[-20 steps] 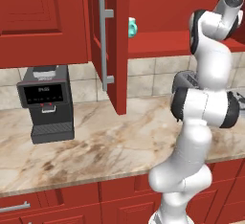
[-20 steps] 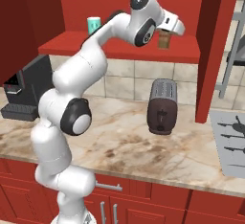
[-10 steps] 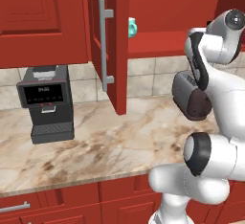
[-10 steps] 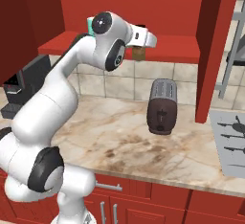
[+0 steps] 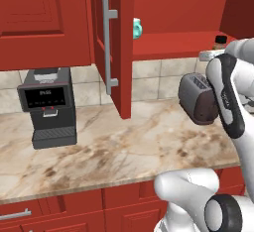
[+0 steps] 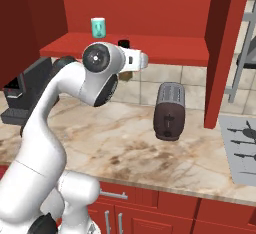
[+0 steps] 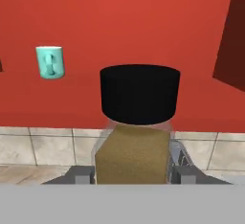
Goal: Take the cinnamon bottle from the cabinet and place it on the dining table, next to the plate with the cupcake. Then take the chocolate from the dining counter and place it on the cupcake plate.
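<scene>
Ahead of me the red shelf (image 7: 119, 74) of the cabinet (image 5: 44, 23) is mostly bare, with a teal mug (image 7: 49, 62) standing toward its left end. The open cabinet door (image 5: 116, 47) juts out over the counter (image 5: 124, 151) on my left. Below, a toaster (image 6: 169, 110) blocks the counter's back edge, a coffee machine (image 5: 48, 108) its far left end, with open marble between them.

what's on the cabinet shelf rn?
A teal mug stands on the red cabinet shelf. The arm covers part of the shelf; the cinnamon bottle sits in the pincer.
</scene>
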Motion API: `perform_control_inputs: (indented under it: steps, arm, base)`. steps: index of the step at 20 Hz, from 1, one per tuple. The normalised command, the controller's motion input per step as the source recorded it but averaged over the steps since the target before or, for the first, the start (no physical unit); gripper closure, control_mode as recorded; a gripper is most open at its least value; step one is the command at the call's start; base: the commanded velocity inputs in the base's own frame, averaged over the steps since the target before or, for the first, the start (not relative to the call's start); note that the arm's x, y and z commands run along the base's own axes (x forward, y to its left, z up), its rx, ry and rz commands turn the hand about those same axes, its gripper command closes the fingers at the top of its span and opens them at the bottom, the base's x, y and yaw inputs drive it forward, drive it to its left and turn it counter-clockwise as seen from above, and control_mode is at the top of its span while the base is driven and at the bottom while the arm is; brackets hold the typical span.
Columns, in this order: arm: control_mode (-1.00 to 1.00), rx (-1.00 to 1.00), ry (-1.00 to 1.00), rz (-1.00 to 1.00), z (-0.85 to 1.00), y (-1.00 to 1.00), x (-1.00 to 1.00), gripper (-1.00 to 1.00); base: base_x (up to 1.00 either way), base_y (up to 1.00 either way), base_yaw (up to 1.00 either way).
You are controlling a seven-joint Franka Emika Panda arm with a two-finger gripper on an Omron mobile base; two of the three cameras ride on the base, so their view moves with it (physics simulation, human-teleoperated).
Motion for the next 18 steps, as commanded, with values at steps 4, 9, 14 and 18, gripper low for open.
perform_control_inputs:
  steps: [4,9,14,18]
  arm:
    - [-1.00,0.00,0.00,0.29,0.00,0.26,-1.00,1.00]
    - [-1.00,0.00,0.01,0.32,-0.10,0.05,-1.00,1.00]
    - [-1.00,-0.01,0.03,0.14,-0.39,0.11,-0.70,1.00]
    - [-1.00,0.00,0.00,0.02,-0.04,0.00,-0.26,1.00]
  base:
    - [0.00,0.00,0.00]
    - [0.00,0.00,0.00]
    - [0.00,0.00,0.00]
    - [0.00,0.00,0.00]
